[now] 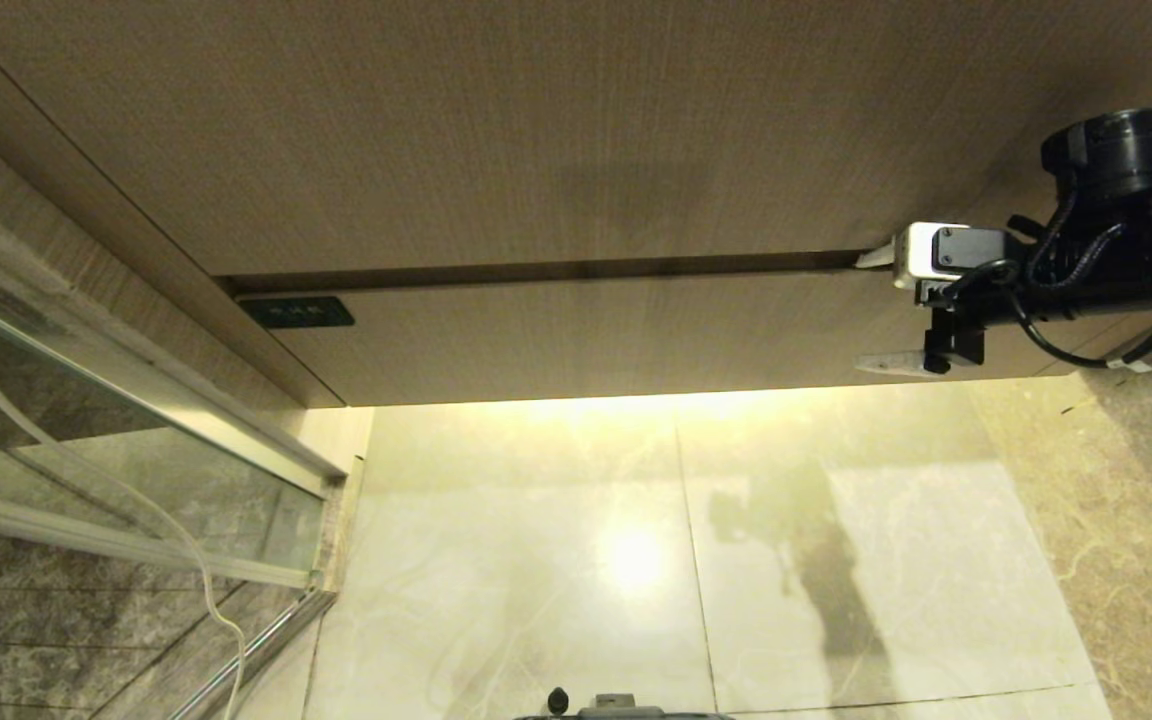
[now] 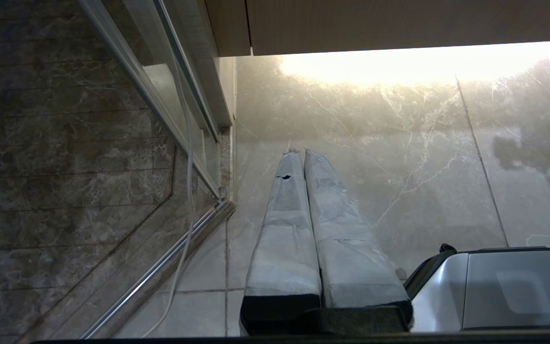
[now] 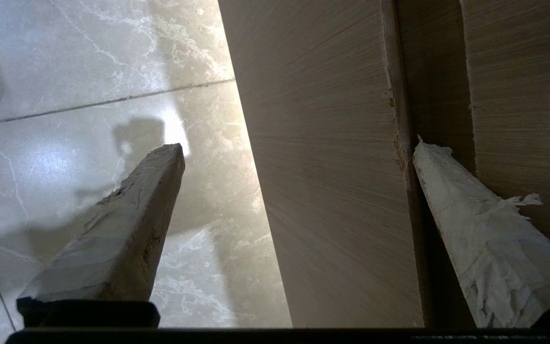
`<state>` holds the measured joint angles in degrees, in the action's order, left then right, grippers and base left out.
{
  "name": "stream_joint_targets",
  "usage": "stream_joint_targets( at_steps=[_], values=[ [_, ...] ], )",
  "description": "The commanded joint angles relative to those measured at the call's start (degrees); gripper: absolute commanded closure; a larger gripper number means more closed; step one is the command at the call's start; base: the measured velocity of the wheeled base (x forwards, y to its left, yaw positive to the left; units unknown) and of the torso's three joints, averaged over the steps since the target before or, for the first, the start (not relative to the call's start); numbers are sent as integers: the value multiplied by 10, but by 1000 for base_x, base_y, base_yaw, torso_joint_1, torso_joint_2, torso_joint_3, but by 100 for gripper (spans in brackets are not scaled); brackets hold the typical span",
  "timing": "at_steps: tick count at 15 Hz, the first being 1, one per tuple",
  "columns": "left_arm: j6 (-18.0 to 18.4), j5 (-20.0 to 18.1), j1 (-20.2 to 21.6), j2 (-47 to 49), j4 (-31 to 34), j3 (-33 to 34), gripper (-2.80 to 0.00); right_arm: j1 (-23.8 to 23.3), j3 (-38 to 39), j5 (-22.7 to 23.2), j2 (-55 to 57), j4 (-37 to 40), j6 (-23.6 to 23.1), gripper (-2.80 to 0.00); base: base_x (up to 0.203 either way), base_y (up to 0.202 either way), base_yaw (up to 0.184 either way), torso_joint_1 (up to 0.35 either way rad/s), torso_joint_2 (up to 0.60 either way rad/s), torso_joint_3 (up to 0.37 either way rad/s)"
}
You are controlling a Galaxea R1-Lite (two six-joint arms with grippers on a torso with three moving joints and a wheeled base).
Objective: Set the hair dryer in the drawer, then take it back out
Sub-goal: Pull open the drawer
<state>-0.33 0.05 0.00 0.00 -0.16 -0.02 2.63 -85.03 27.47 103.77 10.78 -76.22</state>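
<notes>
Floor point(image 1: 836, 560) of pale marble tile lies nearest. Left gripper point(image 2: 303, 162) hangs over it, fingers pressed together. Beyond, right gripper point(image 1: 886, 312) stands spread across the closed drawer point(image 1: 636, 335), upper finger point(image 3: 485, 239) at the top gap. Dark label point(image 1: 296, 312), writing unreadable. Dryer out of sight.

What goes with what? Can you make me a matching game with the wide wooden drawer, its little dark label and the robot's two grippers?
1 wide light wood-grain drawer
2 small dark rectangular label
3 right gripper
4 left gripper

A fingers shut, over pale marble floor
B fingers open, straddling the drawer front's right end
C on the drawer front's left end
D below tall wood-grain panel

Pairs: 1-D, 2-C, 3-B, 4-A
</notes>
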Motion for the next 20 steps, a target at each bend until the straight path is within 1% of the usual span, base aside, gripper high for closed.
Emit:
stream_joint_targets(
  at_steps=[1, 5, 7, 9, 11, 13, 15, 17, 20],
  values=[
    [0, 0, 0, 0, 0, 0, 0, 0, 0, 1, 3, -3, -4, -280, 0, 0, 0, 0, 0, 0],
    [0, 0, 0, 0, 0, 0, 0, -1, 0, 1, 9, -19, -4, -280, 0, 0, 0, 0, 0, 0],
    [0, 0, 0, 1, 0, 0, 0, -1, 0, -22, 15, -10, -4, -280, 0, 0, 0, 0, 0, 0],
    [0, 0, 0, 1, 0, -1, 0, -2, 0, -28, 17, -6, -6, -280, 0, 0, 0, 0, 0, 0],
    [0, 0, 0, 1, 0, 0, 0, -3, 0, -31, 18, 14, -7, -280, 0, 0, 0, 0, 0, 0],
    [0, 0, 0, 0, 0, 0, 0, -7, -1, -39, 17, 45, -18, -280, 0, 0, 0, 0, 0, 0],
    [0, 0, 0, 1, 0, -1, 0, -11, 0, -42, 16, 52, -23, -280, 0, 0, 0, 0, 0, 0],
    [0, 0, 0, 0, 0, 0, 0, -20, -1, -47, 9, 93, -21, -280, 0, 0, 0, 0, 0, 0],
    [0, 0, 0, 1, 0, 0, 0, -21, -14, -47, -3, 97, -14, -280, 0, 0, 0, 0, 0, 0]
  ],
)
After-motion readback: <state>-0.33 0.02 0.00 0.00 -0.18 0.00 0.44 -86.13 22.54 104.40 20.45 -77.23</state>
